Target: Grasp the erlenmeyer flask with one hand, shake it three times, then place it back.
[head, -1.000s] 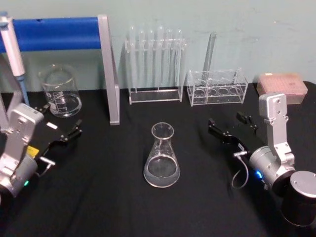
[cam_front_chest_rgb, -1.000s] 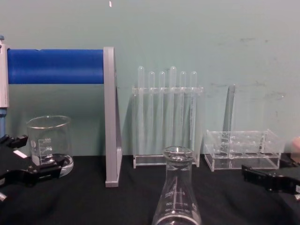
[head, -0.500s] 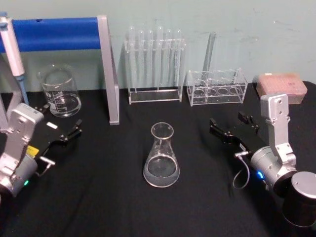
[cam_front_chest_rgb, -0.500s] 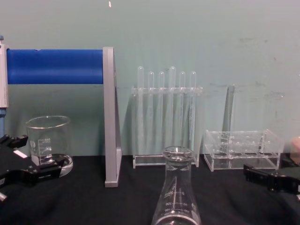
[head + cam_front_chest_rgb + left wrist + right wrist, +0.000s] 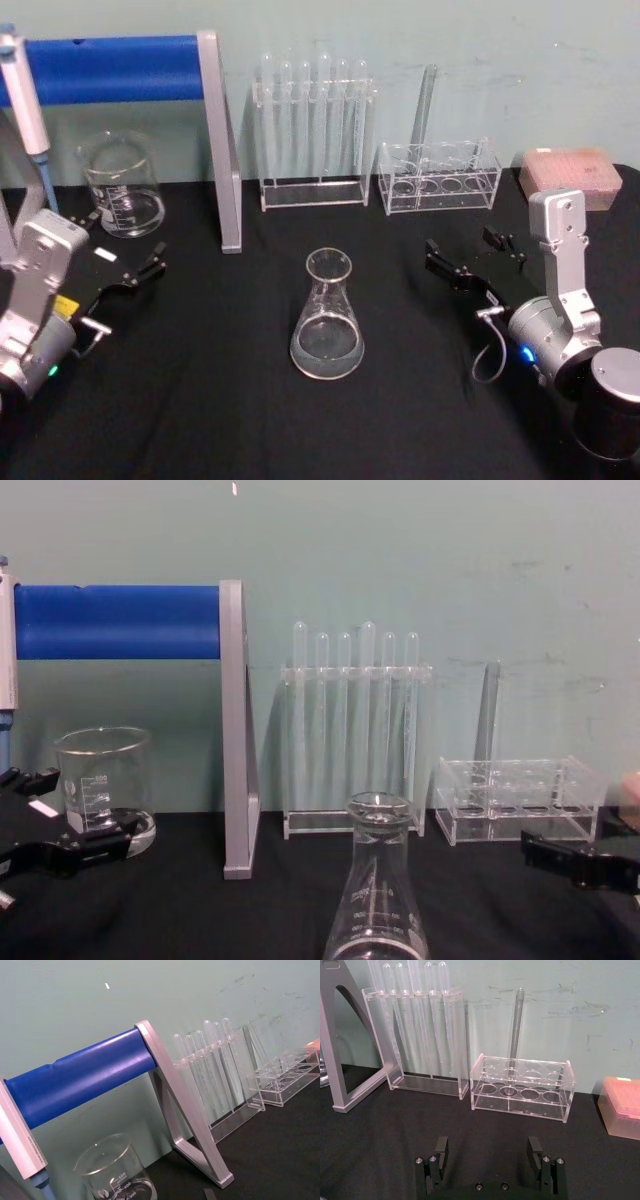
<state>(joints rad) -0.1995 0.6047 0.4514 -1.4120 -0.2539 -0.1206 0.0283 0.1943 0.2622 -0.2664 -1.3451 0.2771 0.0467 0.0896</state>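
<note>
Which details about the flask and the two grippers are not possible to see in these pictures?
- Erlenmeyer flask: base cut off by the chest view's bottom edge; head view too small for its marks.
- Left gripper: its upper finger lies against the dark cloth in the head view.
- Right gripper: open, nothing between its fingers.

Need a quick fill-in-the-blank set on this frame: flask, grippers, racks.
1. The erlenmeyer flask stands ____ on the black table, touched by neither gripper.
2. The right gripper has its fingers ____.
3. The low clear rack holds ____ test tube.
4. The beaker stands on the robot's ____ side, behind the left gripper.

Missing words: upright; open; one; left
</note>
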